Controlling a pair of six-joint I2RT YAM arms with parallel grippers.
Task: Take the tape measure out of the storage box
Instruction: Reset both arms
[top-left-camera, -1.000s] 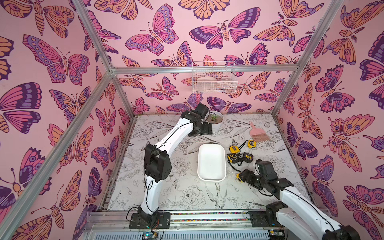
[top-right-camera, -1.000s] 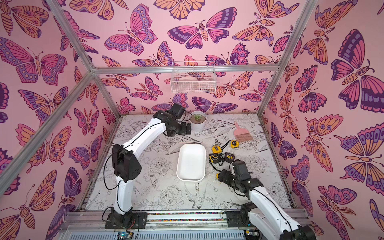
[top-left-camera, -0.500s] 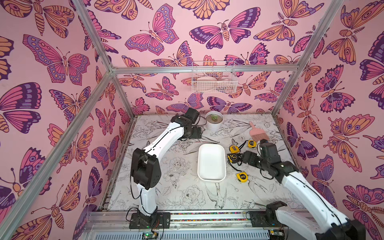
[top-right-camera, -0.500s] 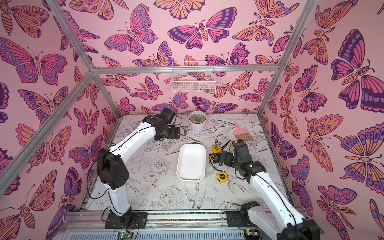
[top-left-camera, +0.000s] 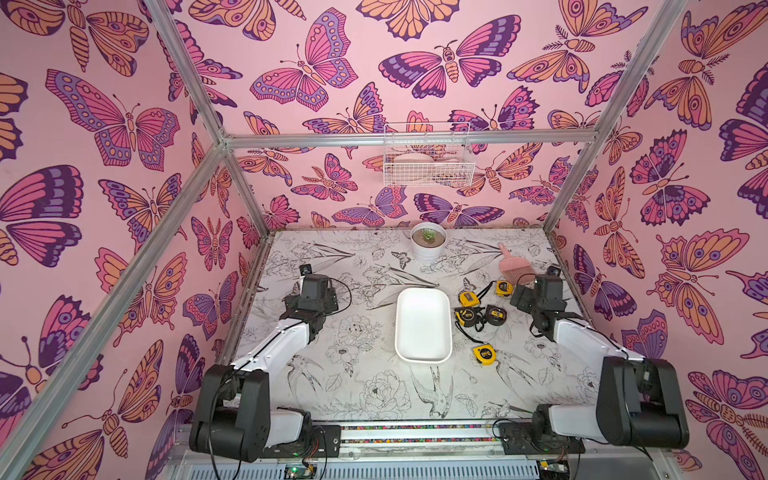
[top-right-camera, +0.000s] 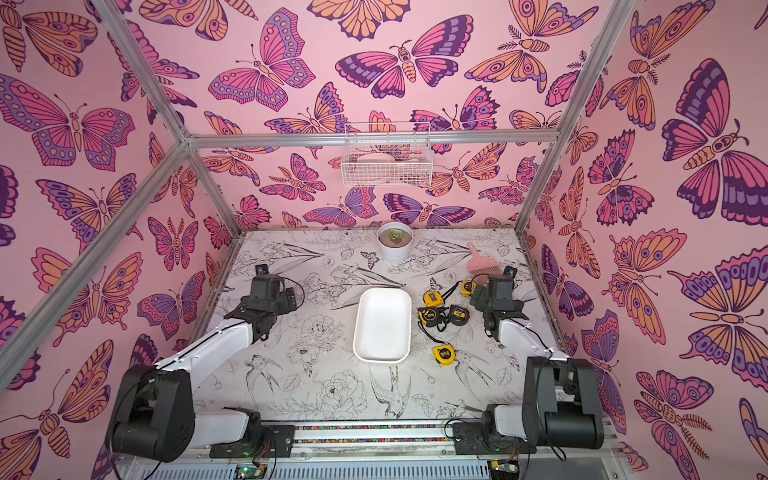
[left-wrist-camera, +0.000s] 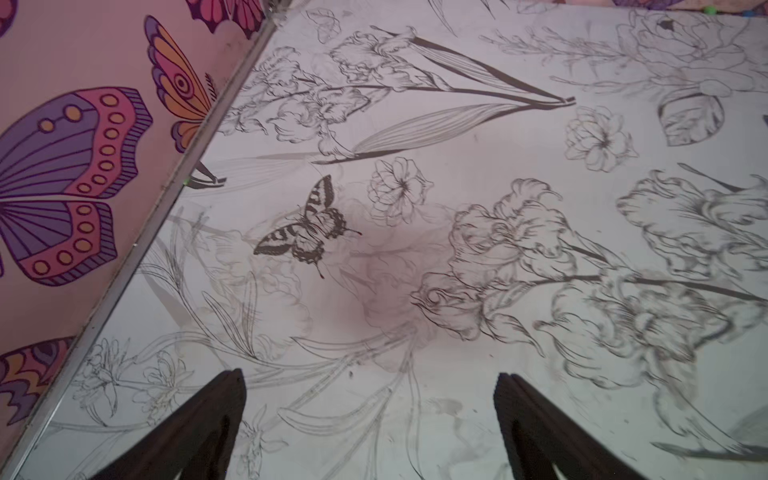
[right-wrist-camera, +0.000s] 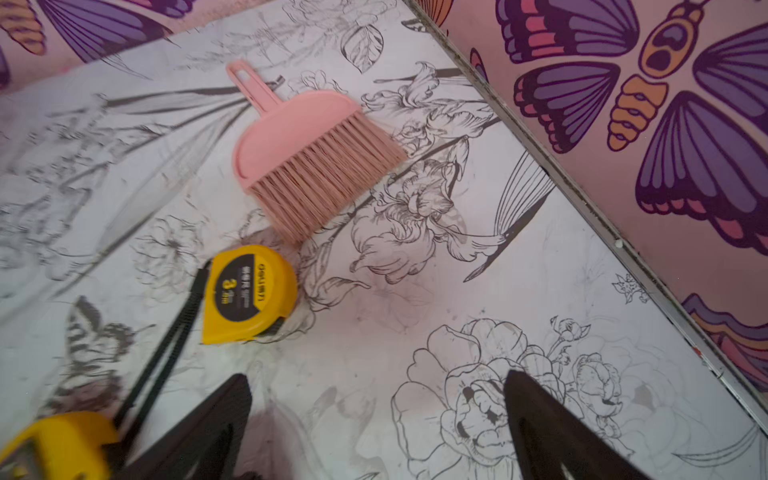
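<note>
Top view: right gripper (top-left-camera: 523, 296) farther right.

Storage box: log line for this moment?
storage box: empty | tape measures: five on table, outside box | left gripper: open, empty | right gripper: open, empty

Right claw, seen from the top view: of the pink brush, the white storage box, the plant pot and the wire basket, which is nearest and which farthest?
From the right claw:
1. The pink brush, just beyond it, by the right wall.
2. The storage box, mid-table, to its left.
3. The plant pot, at the table's back edge.
4. The wire basket, up on the back wall.
</note>
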